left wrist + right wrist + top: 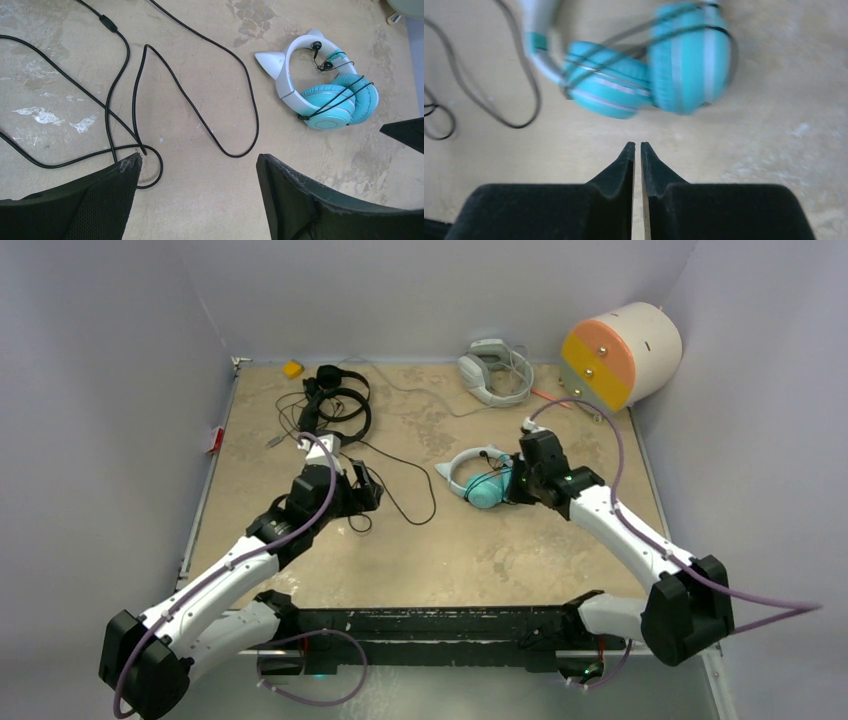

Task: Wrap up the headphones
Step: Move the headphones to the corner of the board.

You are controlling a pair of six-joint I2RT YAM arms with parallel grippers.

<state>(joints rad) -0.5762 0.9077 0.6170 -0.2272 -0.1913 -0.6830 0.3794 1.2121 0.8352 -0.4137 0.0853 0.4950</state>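
1. Progress, from the overhead view: the teal cat-ear headphones [478, 480] lie right of centre on the counter [450, 560], with their cord apparently gathered on them. The two black headphones [335, 405] sit at the far left with thin cords trailing loose toward the middle. A grey-white pair [495, 370] lies at the far edge, its cord also spread out. The right end effector [515, 485] is just beside the teal pair, and the left end effector [365, 495] is over the loose black cord.

2. Left wrist view: the teal headphones [325, 95] have black cord wound across both folded cups, with the end tucked near the band, so this pair looks wrapped. A long black cord [200, 110] snakes unwrapped over the counter. The left end effector [197, 165] is spread wide and holds nothing.

3. Right wrist view: the teal headphones [649, 65] are blurred, so I can't judge how tight the winding is. The right end effector [637, 147] is just short of them, its jaws nearly together with only a thin slit between them, and it grips nothing. By my judgement one pair is done, and the black pairs remain.
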